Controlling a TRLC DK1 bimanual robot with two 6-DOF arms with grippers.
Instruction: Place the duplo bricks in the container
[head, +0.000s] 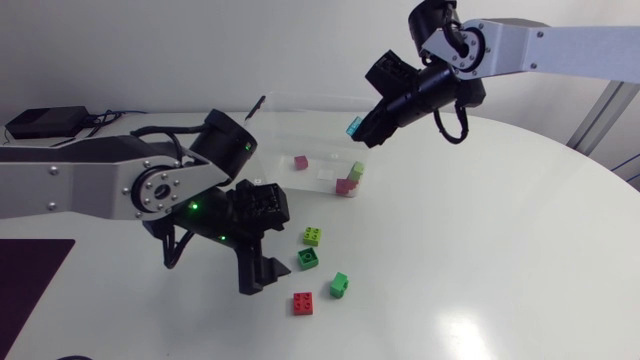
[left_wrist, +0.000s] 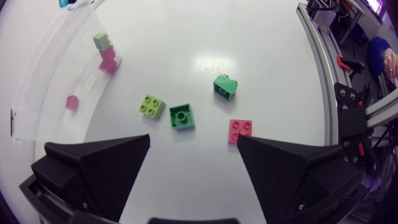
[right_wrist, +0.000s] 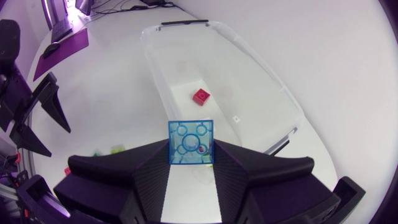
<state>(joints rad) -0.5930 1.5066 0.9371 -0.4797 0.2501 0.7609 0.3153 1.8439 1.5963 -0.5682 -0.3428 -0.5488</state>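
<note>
Currently my right gripper hangs above the clear container, its two black fingers closed from both sides on a see-through blue brick, hollow underside facing the wrist camera. I judge it sits over the open top so that the brick drops inside on release, not onto the table. On the container's floor lie a small pink brick and, in the head view, a little stack of pink and pale green bricks near the wall on the loose bricks' side.

My left gripper hovers over the white table beside the container, fingers spread wide and holding nothing — ready, as I read it, for the next pick. Four bricks lie ahead of it: a lime brick just beside a green brick, a second green brick a little apart, and a red brick close to one fingertip. Those four are not yet put away.
</note>
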